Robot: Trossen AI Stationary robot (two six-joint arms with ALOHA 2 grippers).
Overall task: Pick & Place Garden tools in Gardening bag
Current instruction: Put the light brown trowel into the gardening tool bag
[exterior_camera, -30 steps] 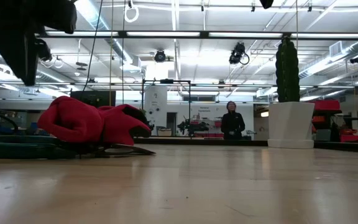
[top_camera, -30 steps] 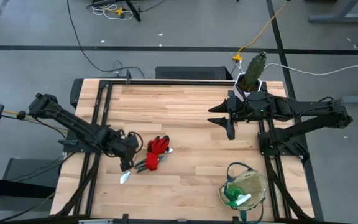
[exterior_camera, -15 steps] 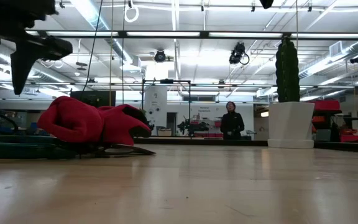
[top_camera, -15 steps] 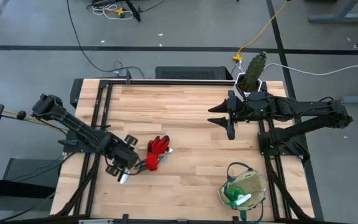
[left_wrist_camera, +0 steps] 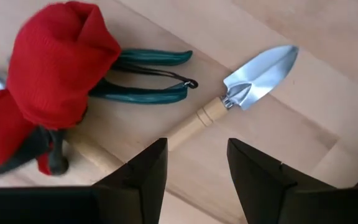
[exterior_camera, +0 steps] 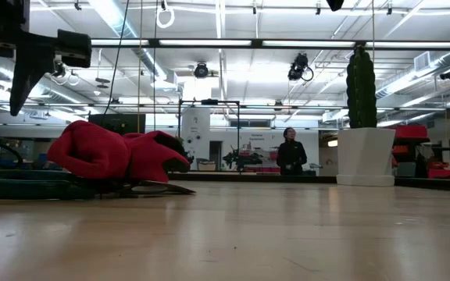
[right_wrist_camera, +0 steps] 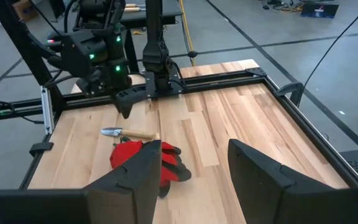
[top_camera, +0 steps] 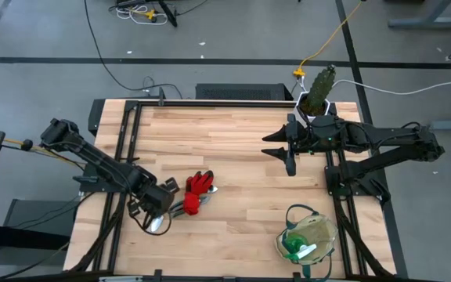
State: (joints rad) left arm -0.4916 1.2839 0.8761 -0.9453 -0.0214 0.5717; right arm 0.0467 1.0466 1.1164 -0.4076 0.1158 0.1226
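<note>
Red gloves (top_camera: 197,188) still lie in a heap near the table's left side in the high view, with the pruners (top_camera: 180,207) and the trowel (top_camera: 161,222) tucked against them, while the left gripper (top_camera: 152,213) has swung round over the last second and now hangs above the trowel's handle; the right gripper (top_camera: 279,153) waits unmoved near the far right, and the gardening bag (top_camera: 310,235) at the near right already holds the spray bottle (top_camera: 296,247). From the low view, the gloves (exterior_camera: 116,153) rest on the wood and the left arm's dark fingers hang above them, clear of the pile. Through the left wrist view, the spread fingers frame the wooden handle of the trowel (left_wrist_camera: 229,99), gripping nothing. Across the right wrist view, its own fingers stand apart and empty. That realignment suggests the trowel is the next pick.
</note>
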